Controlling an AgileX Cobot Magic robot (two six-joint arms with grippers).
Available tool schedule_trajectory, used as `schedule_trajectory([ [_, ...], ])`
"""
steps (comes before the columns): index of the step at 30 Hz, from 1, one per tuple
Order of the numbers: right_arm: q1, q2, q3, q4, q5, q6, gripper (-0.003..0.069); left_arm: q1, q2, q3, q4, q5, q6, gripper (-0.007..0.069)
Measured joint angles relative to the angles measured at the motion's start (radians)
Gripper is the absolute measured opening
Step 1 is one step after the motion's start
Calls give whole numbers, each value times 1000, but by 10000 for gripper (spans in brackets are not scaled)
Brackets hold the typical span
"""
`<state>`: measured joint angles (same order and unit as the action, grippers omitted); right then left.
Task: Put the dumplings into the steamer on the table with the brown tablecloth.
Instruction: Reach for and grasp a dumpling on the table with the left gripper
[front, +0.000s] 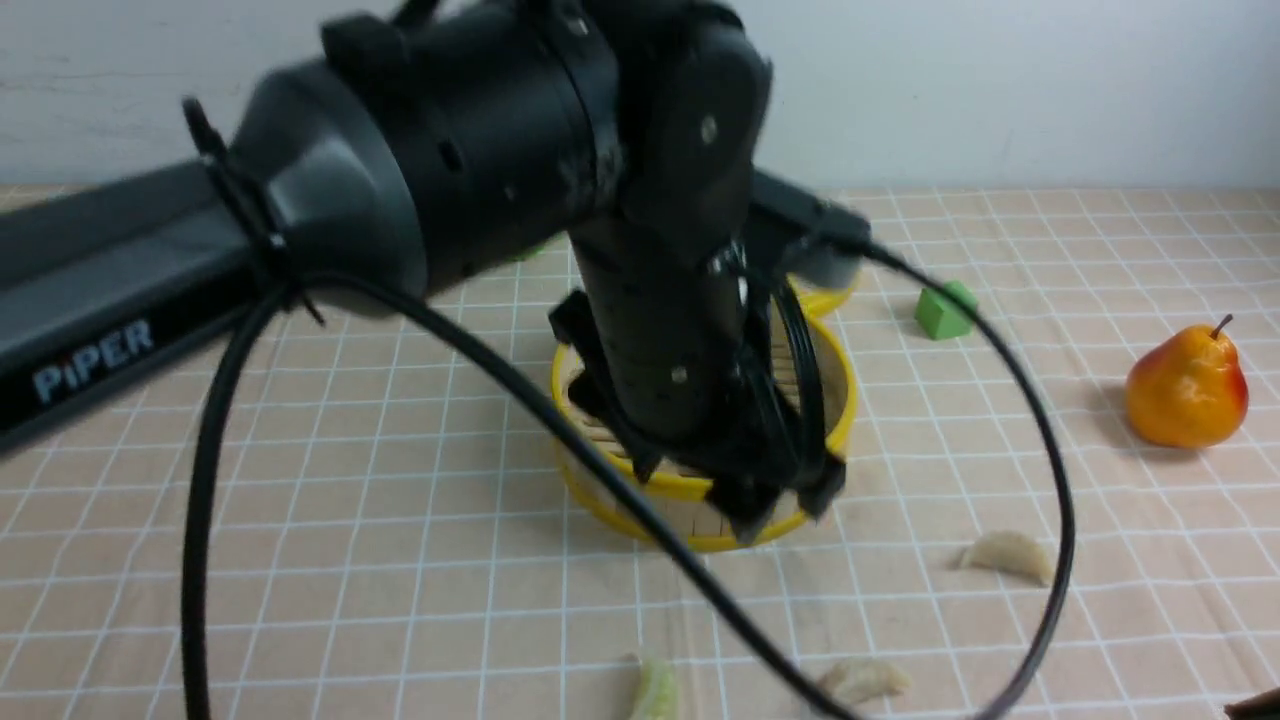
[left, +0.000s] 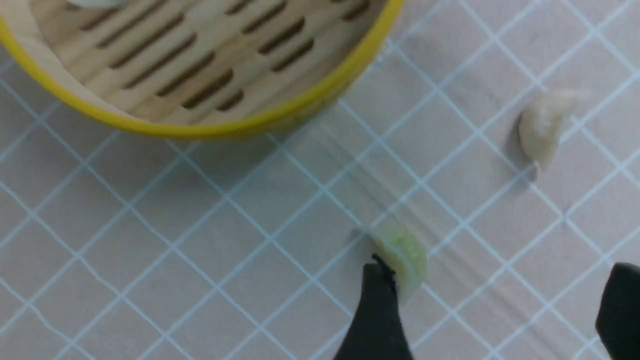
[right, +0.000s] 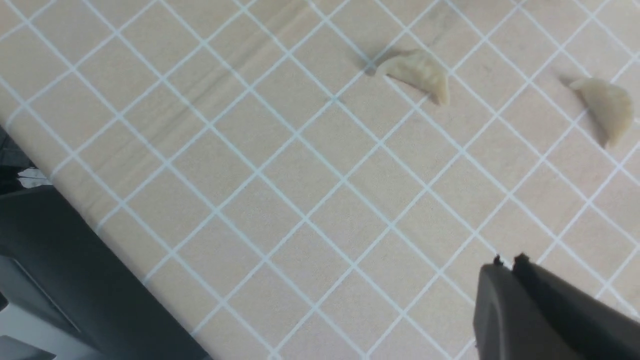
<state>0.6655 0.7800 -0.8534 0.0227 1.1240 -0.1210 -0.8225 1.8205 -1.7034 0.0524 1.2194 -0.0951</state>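
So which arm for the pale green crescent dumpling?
Left, likely: the left gripper is open, the pale green crescent dumpling beside one fingertip in its wrist view. The right gripper is shut, viewing only two beige crescent dumplings.

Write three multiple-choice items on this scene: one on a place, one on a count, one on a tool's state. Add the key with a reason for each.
1. Where is the pear relative to the steamer?
A. inside it
B. on the tablecloth, to the robot's right of it
C. to the robot's left of it

2. How many beige dumplings does the right wrist view show?
A. none
B. two
C. four

3. How is the right tool?
A. wide open
B. shut on a dumpling
C. shut and empty

Key:
1 B: in the front view the pear stands on the cloth far to the right of the basket.
2 B: two pale crescents lie apart on the grid.
3 C: its fingertips meet with nothing between them.
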Motion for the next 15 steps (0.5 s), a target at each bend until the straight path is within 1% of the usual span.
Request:
schedule_trajectory([
  [2,0,0,0,-8,35,31,34,-26,10,74,4,9,-14,540],
  [6,0,-3,0,-10,68,37,39,-30,51,167,11,8,-64,540],
  [8,0,-13,0,-13,72,37,42,-29,77,199,14,-22,-85,540],
  [13,0,-66,0,-38,80,37,42,-29,138,218,0,-114,-109,538],
  [15,0,-85,0,-43,84,37,42,-29,152,218,-8,-127,-109,535],
])
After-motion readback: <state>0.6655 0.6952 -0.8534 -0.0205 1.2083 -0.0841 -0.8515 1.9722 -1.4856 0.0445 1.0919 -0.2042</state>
